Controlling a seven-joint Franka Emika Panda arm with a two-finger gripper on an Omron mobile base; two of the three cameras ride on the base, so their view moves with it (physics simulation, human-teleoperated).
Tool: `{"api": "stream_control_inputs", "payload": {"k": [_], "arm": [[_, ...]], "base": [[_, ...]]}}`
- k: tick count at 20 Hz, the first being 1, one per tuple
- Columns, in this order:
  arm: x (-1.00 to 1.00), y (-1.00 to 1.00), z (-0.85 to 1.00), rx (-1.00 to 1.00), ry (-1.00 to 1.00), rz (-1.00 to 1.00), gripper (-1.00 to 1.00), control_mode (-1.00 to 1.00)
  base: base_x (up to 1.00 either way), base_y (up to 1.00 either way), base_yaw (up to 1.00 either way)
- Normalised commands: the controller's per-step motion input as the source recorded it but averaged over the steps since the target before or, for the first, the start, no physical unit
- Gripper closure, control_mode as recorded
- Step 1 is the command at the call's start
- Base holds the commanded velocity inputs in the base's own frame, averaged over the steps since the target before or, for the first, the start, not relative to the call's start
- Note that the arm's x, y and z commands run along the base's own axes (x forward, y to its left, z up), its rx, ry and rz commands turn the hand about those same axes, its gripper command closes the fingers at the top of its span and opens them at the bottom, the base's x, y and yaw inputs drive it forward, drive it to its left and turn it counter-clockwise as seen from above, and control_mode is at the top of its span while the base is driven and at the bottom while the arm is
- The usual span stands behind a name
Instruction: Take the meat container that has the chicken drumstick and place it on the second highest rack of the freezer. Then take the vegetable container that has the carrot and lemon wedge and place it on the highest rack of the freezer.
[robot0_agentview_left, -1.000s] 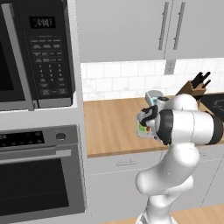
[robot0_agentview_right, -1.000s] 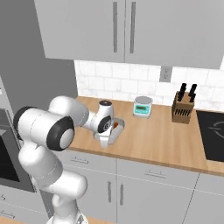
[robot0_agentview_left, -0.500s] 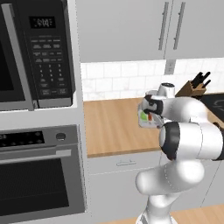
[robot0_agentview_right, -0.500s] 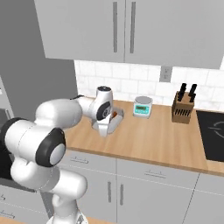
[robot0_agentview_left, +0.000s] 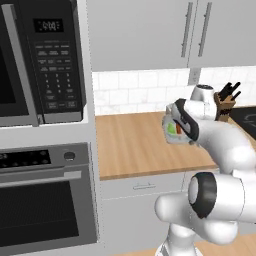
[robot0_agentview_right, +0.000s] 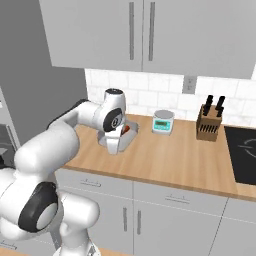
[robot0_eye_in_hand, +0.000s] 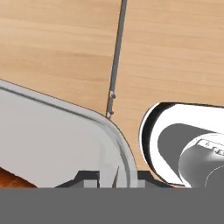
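While the arm has swung right over the last second, the pincer (robot0_agentview_right: 116, 140) stays pinched on the rim of the vegetable container (robot0_agentview_left: 176, 132), carrot (robot0_agentview_right: 125, 130) and lemon wedge (robot0_agentview_left: 172, 129) inside, held tilted above the bench (robot0_agentview_right: 170, 160). Container looks lifted; next comes the carry to the freezer's highest rack.
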Motion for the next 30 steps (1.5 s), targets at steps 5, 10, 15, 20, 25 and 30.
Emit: {"api": "stream_control_inputs", "payload": {"k": [5,10,15,20,25,30], "arm": [[-0.65,0.05,0.46,0.00,-0.03,0.03,1.00,-1.00],[-0.55,0.32,0.41,-0.02,-0.07,0.08,1.00,-1.00],[-0.58,0.33,0.46,-0.05,-0.08,0.03,1.00,-1.00],[-0.46,0.14,0.46,-0.03,-0.01,0.00,1.00,-1.00],[-0.32,0.00,0.41,0.00,-0.01,0.00,1.00,-1.00],[-0.34,0.00,0.21,0.00,0.00,0.00,1.00,-1.00]], "base": [[0.00,0.00,0.00],[0.00,0.00,0.00],[0.00,0.00,0.00],[0.00,0.00,0.00],[0.00,0.00,0.00],[0.00,0.00,0.00]]}}
